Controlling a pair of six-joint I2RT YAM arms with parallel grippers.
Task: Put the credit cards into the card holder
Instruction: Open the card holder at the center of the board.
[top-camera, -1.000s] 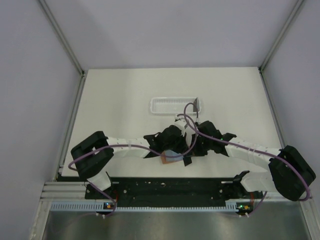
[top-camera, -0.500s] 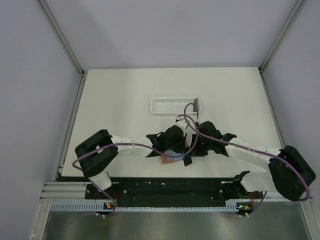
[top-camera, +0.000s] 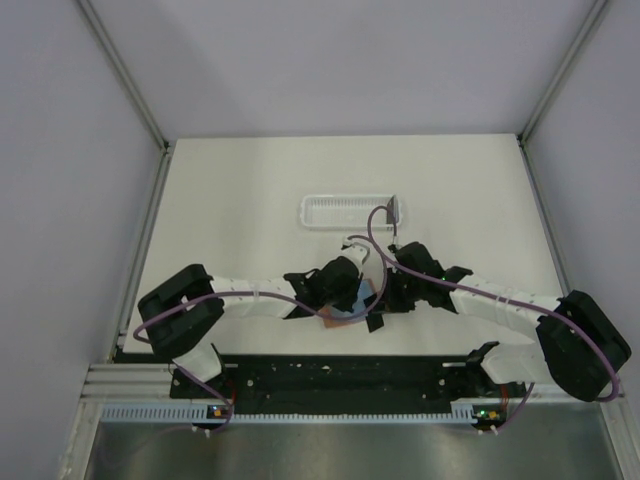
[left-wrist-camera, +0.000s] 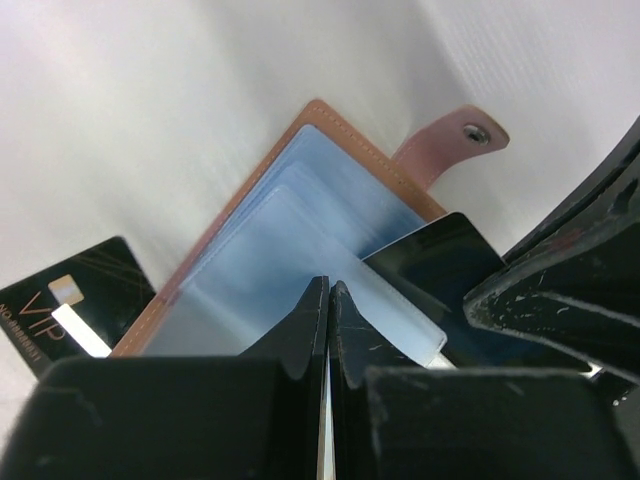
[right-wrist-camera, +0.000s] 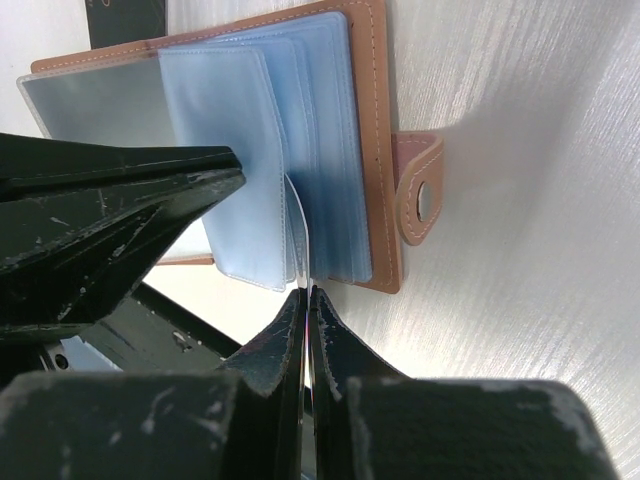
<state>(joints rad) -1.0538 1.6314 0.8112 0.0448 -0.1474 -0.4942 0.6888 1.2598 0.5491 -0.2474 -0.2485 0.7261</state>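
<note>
The card holder (left-wrist-camera: 352, 137) lies open on the table, brown rim around pale blue plastic sleeves, snap strap (left-wrist-camera: 452, 146) sticking out. My left gripper (left-wrist-camera: 328, 290) is shut, its tips resting on the top sleeve. My right gripper (right-wrist-camera: 306, 296) is shut on a black credit card (left-wrist-camera: 432, 262), which is seen edge-on in the right wrist view. The card's far end sits among the sleeves of the card holder (right-wrist-camera: 377, 150). A second credit card (left-wrist-camera: 72, 305), black with a white stripe, lies flat beside the holder. From above, both grippers crowd over the card holder (top-camera: 337, 320).
A white slatted tray (top-camera: 345, 210) stands further back on the table, beyond the grippers. The dark fingers (right-wrist-camera: 120, 195) of the left gripper lie across the holder's sleeves, close to the right gripper. The table's near edge runs just in front of the holder.
The left arm's elbow swung right, then back left, and its wrist shifted slightly over the holder. A bit of blue sleeve now shows between the grippers. The right arm has barely moved.
</note>
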